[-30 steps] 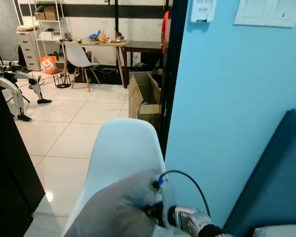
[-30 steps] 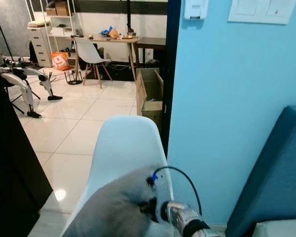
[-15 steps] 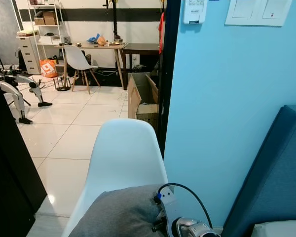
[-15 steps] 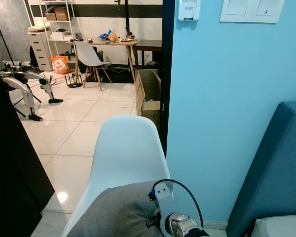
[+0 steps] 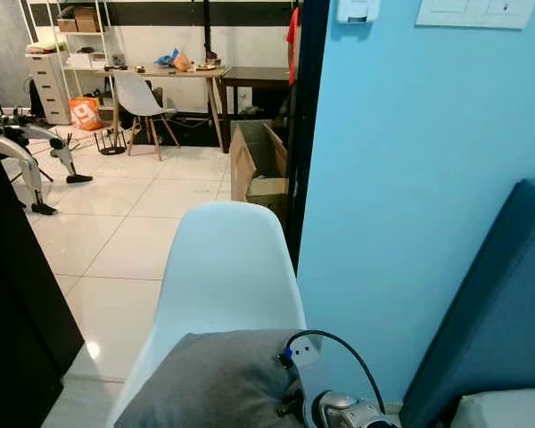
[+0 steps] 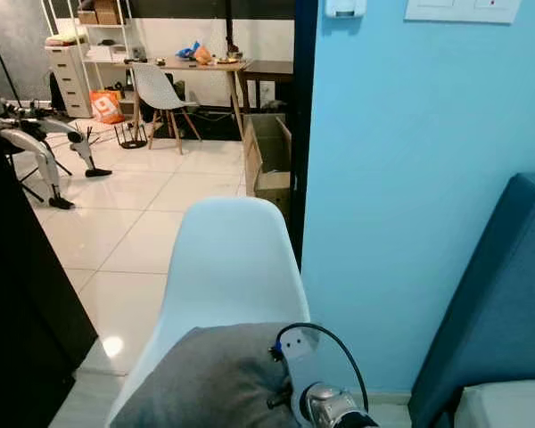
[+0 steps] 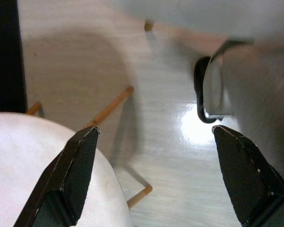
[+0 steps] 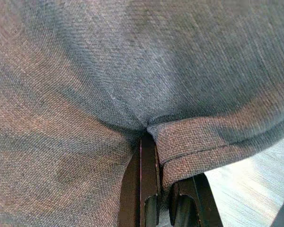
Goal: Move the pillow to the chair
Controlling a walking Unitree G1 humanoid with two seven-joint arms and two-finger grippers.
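A second ago the grey pillow [image 6: 209,374] hung higher, blurred against the white chair [image 6: 230,267]; now it sits lower, over the seat and in front of the backrest, so I judge the delivery nearly done, with only the release left. Whether it fully rests on the seat I cannot tell, since the seat lies under it.

My right claw [image 8: 150,137] is clamped on the pillow: the fabric bunches into a pinch between my two black fingers, at the pillow's 4 o'clock edge as my head sees it, just beside my silver wrist and its looping cable.

My left claw [image 7: 156,172] hangs with its fingers wide apart, holding nothing, above the pale floor [image 7: 146,104] beside the chair's white seat edge and wooden legs.
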